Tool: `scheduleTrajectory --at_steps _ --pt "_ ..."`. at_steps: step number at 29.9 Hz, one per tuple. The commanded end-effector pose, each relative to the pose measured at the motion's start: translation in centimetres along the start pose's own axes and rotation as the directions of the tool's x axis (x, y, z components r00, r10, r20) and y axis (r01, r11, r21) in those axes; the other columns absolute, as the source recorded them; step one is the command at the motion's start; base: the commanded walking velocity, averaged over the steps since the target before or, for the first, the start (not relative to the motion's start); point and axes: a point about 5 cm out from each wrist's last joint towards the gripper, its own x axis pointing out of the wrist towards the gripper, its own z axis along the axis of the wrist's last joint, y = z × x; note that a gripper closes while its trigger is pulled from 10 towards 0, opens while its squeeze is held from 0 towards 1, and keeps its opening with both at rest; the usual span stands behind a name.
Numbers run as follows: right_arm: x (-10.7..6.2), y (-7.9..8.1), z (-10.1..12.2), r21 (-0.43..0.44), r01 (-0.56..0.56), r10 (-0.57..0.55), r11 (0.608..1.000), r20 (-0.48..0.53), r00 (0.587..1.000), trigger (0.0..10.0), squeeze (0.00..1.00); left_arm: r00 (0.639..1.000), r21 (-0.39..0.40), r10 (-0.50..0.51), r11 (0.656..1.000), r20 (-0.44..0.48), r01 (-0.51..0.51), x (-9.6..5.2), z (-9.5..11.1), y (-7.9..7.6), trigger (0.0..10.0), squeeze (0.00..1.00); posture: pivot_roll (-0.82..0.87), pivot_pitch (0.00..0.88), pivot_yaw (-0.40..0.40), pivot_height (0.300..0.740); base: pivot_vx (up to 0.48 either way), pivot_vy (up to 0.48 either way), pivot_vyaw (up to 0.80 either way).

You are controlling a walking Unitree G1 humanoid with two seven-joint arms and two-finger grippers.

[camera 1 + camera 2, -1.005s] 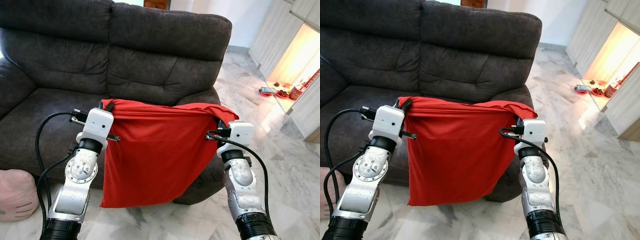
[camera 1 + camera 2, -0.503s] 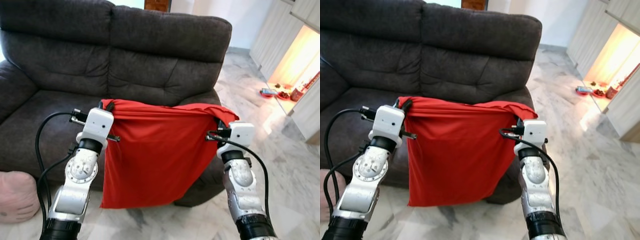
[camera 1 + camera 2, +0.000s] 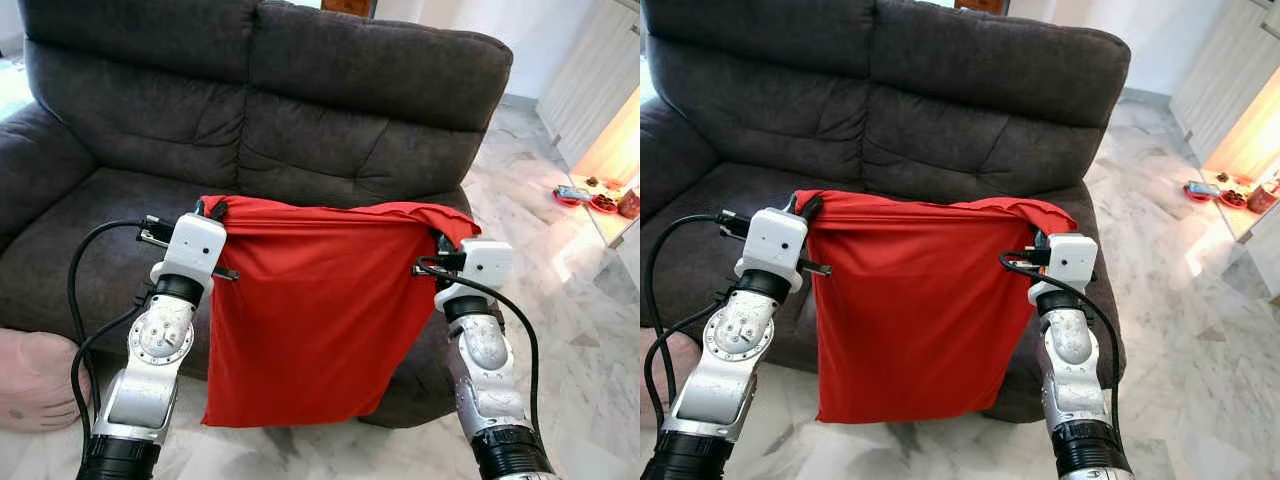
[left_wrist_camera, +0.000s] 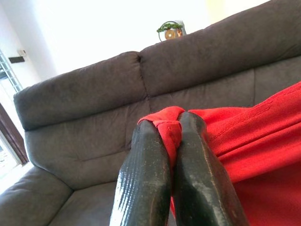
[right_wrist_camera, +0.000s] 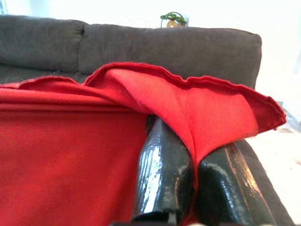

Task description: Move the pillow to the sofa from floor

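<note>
**Red pillow hangs between both jaws, sofa seat straight ahead**

Red fabric, limp and flat like an empty cover, is what the pictures show as the pillow [image 3: 310,320]. It hangs clear of the floor, its top edge stretched level from one arm to the other and the rest dropping below the jaws. The left gripper [image 4: 170,123] has its jaws pressed together on one bunched top corner; the right gripper [image 5: 194,160] pinches the other corner in the same way. The dark grey sofa [image 3: 300,110] lies just beyond the jaws, its seat cushion behind the hanging cloth. Neither arm is nearer, so both would need to carry it forward together.
</note>
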Motion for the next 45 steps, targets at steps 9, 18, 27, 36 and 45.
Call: scheduleTrajectory --at_steps 9,18,27,36,45 --pt "0.5 -3.5 2.2 0.026 0.172 -0.174 0.985 0.102 0.979 10.0 0.00 0.986 0.019 0.129 0.991 0.108 -0.132 1.0 2.5 2.8 10.0 0.00 0.22 0.000 -0.138 0.740 0.288 0.000 -0.40" --pt "1.2 -3.4 3.6 0.036 0.174 -0.177 0.984 0.154 0.972 10.0 0.00 0.976 0.016 0.147 0.988 0.160 -0.152 1.5 4.3 3.9 10.0 0.00 0.23 0.000 -0.144 0.740 0.289 0.000 0.00" --pt "2.3 -2.4 6.6 0.075 0.122 -0.137 0.990 0.256 0.957 10.0 0.00 0.961 0.036 0.159 0.985 0.226 -0.171 2.1 6.4 4.9 10.0 0.00 0.23 0.000 -0.149 0.740 0.289 0.000 0.00" --pt "2.8 -2.1 7.8 0.081 0.112 -0.131 0.990 0.289 0.948 10.0 0.00 0.961 0.031 0.168 0.983 0.220 -0.179 2.1 6.5 5.0 10.0 0.00 0.23 0.000 -0.153 0.740 0.287 0.000 0.00" --pt "2.8 -2.1 7.8 0.086 0.109 -0.129 0.990 0.281 0.951 10.0 0.00 0.962 0.036 0.163 0.984 0.218 -0.175 2.1 6.7 5.0 10.0 0.00 0.23 0.000 -0.156 0.740 0.288 0.000 0.00"
